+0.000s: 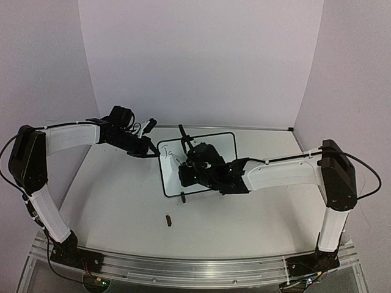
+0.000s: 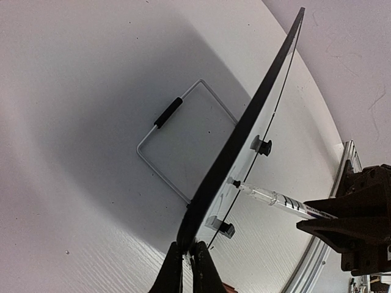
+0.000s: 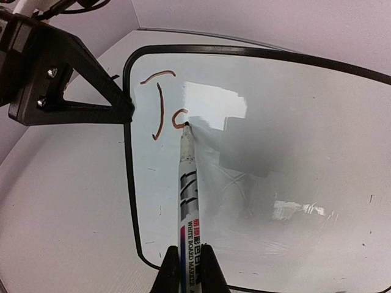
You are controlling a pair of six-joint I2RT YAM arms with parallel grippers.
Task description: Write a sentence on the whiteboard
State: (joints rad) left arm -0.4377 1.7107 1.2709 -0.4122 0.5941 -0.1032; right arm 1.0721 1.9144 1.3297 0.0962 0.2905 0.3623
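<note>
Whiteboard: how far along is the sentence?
Done: the first red strokes, a "J"-like letter, sit at the whiteboard's top-left corner. In hand: left fingers pinch its edge; right fingers hold the marker, tip on a second, half-formed letter. Left: almost the whole sentence; the rest of the board is unwritten.

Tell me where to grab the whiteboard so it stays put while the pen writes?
Pinch the thin black frame on the left edge of the whiteboard, coming from the left, like the left tool does. The frame is slim, and that side leaves the white face free for the marker in the right tool.
</note>
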